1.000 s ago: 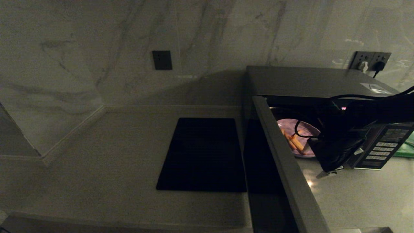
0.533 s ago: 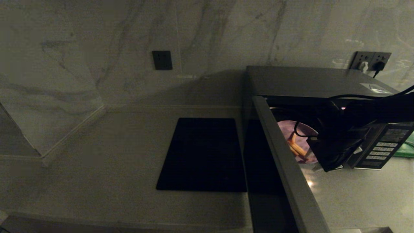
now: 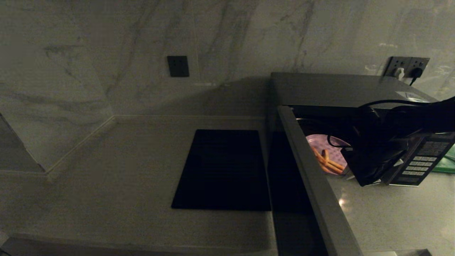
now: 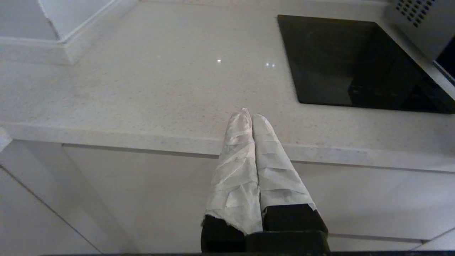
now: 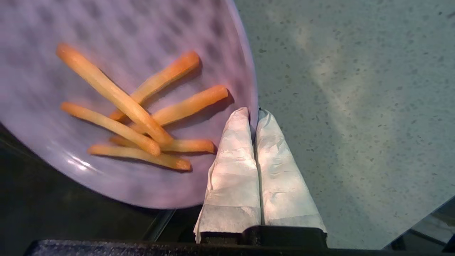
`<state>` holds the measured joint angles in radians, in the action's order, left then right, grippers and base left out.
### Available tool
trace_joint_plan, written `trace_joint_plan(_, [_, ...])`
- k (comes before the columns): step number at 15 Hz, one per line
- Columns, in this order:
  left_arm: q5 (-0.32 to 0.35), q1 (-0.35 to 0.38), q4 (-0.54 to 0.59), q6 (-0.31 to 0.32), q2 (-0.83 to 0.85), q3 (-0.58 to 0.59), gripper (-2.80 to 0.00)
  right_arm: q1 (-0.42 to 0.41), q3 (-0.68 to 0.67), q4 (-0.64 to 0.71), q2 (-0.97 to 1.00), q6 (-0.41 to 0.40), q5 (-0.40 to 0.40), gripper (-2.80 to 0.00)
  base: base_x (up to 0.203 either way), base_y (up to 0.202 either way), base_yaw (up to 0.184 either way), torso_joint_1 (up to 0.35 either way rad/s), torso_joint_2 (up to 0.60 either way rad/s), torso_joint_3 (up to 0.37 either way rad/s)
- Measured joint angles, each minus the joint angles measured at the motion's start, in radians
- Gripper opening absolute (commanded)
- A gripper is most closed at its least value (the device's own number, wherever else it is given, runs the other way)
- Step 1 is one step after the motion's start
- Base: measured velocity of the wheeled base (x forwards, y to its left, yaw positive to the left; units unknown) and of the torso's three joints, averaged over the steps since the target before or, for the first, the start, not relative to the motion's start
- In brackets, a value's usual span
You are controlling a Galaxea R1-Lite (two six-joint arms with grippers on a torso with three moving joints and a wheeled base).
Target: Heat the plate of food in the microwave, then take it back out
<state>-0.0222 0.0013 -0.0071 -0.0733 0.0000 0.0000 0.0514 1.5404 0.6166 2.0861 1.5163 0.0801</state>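
The microwave (image 3: pixel 341 89) stands at the right with its door (image 3: pixel 312 185) swung open toward me. The plate of food (image 3: pixel 325 154), a lilac plate (image 5: pixel 106 42) with several orange fries (image 5: pixel 117 99), sits at the cavity's mouth. My right gripper (image 5: pixel 253 113) is shut on the plate's near rim, one taped finger (image 5: pixel 234 149) over the rim and the other under it. In the head view the dark right arm (image 3: pixel 376 156) hides those fingers. My left gripper (image 4: pixel 249 115) is shut and empty, low by the counter's front edge.
A flat black slab (image 3: pixel 224 170) lies on the pale counter (image 3: pixel 124 185) left of the microwave. The button panel (image 3: pixel 419 163) is at the microwave's right end. Wall sockets (image 3: pixel 407 67) with a plug sit behind, and something green (image 3: pixel 448 161) lies at the far right.
The right gripper has closed onto the plate's rim. The plate has shifted slightly and the fries have slid on it. The left arm has not moved.
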Motion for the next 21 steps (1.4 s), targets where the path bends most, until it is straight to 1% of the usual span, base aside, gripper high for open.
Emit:
trace_joint_plan(7, [0.000, 0.000, 0.000, 0.000, 0.000, 0.000, -2.80, -0.003, -0.020, 0.002, -0.061, 0.000, 0.002, -2.80, 0.000, 0.000, 0.000, 0.000, 0.00, 0.000])
trace_joint_plan(12, [0.000, 0.000, 0.000, 0.000, 0.000, 0.000, -2.80, -0.001, -0.075, 0.002, -0.128, 0.000, 0.001, -2.80, 0.000, 0.000, 0.000, 0.000, 0.00, 0.000])
trace_joint_plan(17, [0.000, 0.000, 0.000, 0.000, 0.000, 0.000, -2.80, 0.001, -0.194, 0.000, -0.233, 0.000, -0.001, -2.80, 0.000, 0.000, 0.000, 0.000, 0.00, 0.000])
trace_joint_plan(21, [0.000, 0.000, 0.000, 0.000, 0.000, 0.000, -2.80, 0.002, -0.332, 0.000, -0.383, 0.000, -0.004, -2.80, 0.000, 0.000, 0.000, 0.000, 0.00, 0.000])
